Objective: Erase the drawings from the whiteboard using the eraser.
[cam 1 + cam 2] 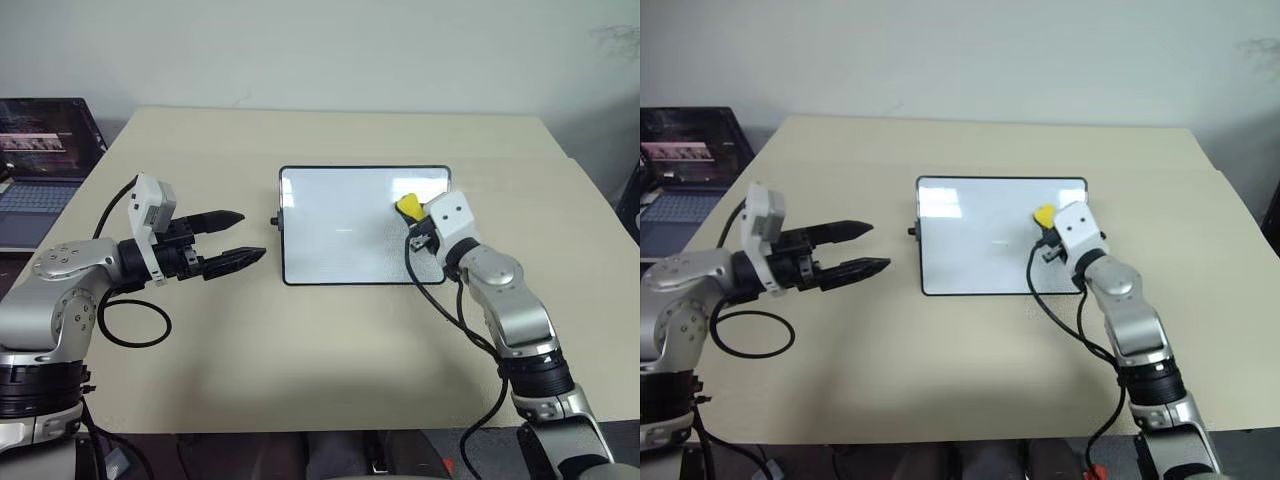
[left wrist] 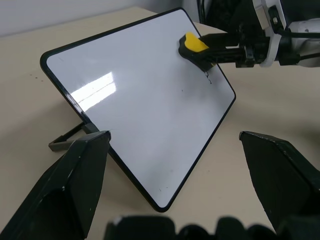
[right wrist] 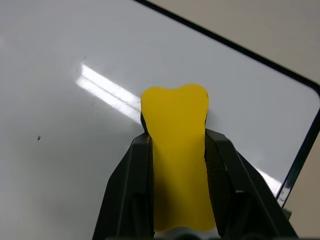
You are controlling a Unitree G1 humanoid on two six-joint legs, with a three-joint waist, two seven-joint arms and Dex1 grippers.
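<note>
You have the bench [image 1: 330, 350] in front of you, and on its middle stands the whiteboard [image 1: 340, 225], propped at a tilt, with its long side running from your left to your right. Most of its surface looks clean already. The only drawing I can make out is a small dark mark [image 2: 209, 77] in the left wrist view, just under the eraser; whether other drawings remain I cannot tell.

Your right gripper [image 3: 175, 145] is the arm at work. Its jaws are closed tight on the yellow eraser [image 1: 408, 207], which is over the right part of the board, near the right edge. So the remaining mark lies directly beside the eraser, and I judge a short stroke there is needed.

Your left gripper [image 1: 232, 238] hangs over the bench left of the board, apart from it, jaws wide with nothing between them.
</note>
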